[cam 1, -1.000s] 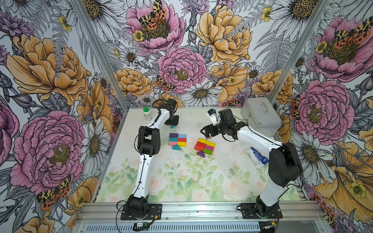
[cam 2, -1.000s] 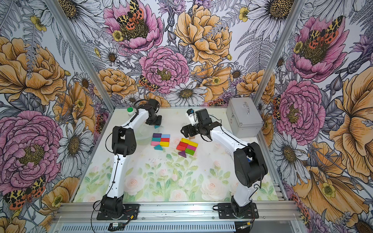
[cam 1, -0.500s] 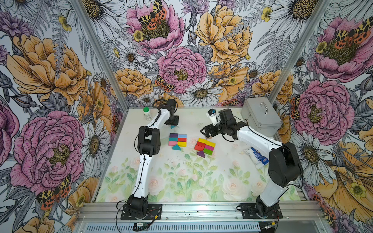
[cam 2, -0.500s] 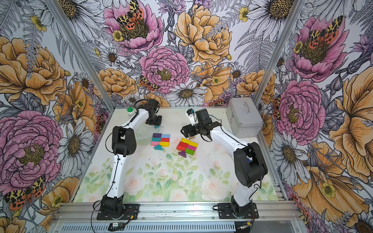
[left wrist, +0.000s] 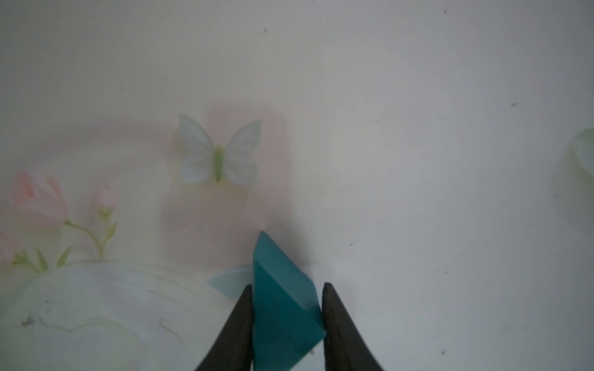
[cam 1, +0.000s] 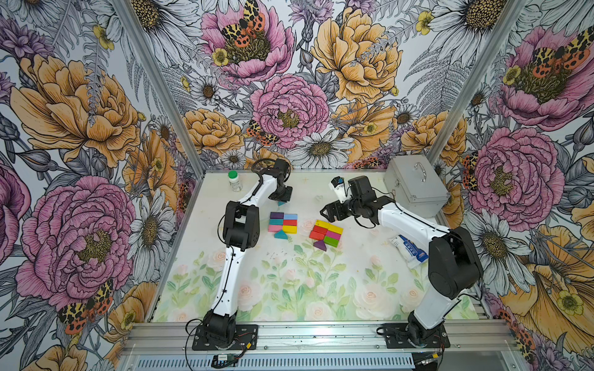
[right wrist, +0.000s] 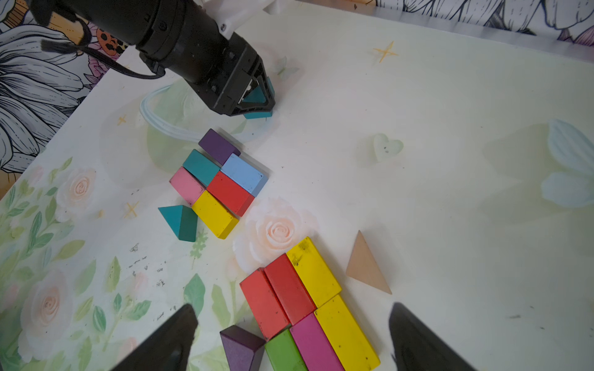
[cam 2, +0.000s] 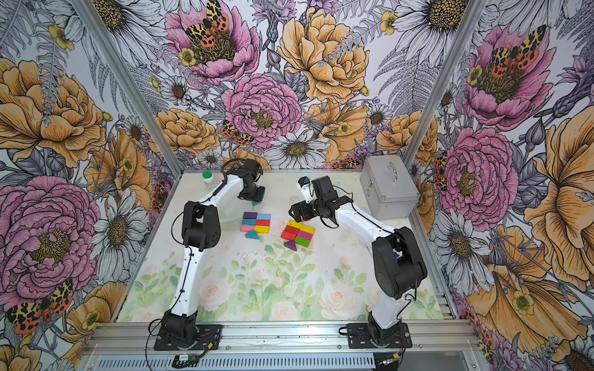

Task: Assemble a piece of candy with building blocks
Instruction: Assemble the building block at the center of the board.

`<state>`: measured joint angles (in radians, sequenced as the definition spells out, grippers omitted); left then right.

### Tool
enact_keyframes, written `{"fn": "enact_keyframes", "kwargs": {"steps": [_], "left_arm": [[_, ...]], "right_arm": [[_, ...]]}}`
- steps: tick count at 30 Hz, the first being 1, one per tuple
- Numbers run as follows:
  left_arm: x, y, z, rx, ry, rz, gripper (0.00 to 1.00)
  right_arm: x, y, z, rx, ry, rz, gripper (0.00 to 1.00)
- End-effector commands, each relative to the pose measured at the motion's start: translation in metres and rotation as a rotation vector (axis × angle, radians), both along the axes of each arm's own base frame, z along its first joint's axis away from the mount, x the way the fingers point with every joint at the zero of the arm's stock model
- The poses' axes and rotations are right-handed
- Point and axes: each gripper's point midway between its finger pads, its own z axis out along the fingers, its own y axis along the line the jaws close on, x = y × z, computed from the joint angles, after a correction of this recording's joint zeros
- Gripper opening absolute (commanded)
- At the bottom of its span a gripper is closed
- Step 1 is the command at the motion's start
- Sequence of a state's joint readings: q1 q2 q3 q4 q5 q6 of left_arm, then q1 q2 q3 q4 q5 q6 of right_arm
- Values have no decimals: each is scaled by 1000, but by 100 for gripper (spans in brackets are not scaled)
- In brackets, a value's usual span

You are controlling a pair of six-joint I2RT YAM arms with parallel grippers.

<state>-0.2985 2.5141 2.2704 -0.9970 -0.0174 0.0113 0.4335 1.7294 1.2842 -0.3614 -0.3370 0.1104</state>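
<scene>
Floral-print table mat: two flat clusters of painted wooden bricks. Left gripper: newly clamped on small teal wooden triangle, beyond the clusters. Right gripper: jaws apart, hovering, empty.

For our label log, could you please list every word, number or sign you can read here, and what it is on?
No text can be read.
Packet: blue print, too blurred to read.
Bottle: label too small to read.
Blocks: plain paint, no markings.
</scene>
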Motion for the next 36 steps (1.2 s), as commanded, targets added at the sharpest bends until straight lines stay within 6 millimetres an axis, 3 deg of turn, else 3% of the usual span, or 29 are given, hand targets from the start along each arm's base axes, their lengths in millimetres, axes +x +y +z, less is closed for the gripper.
{"fn": "enact_keyframes", "kwargs": {"steps": [1,13,19,27,36], "left_arm": [[-15,-7,3,-3,30,-60,28],[-29,-20,4,18,44,-138,29],[-35,-14,6,66,42,-146,29],[-32,-7,12,96,22,-126,49],[-31,-9,34,90,-19,-116,52]], "right_arm": [[-5,1,20,19,-48,6,95],[-7,2,26,34,-53,6,95],[-8,3,26,39,-49,11,95],[-9,2,27,39,-54,7,95],[-8,3,23,36,-45,9,95]]}}
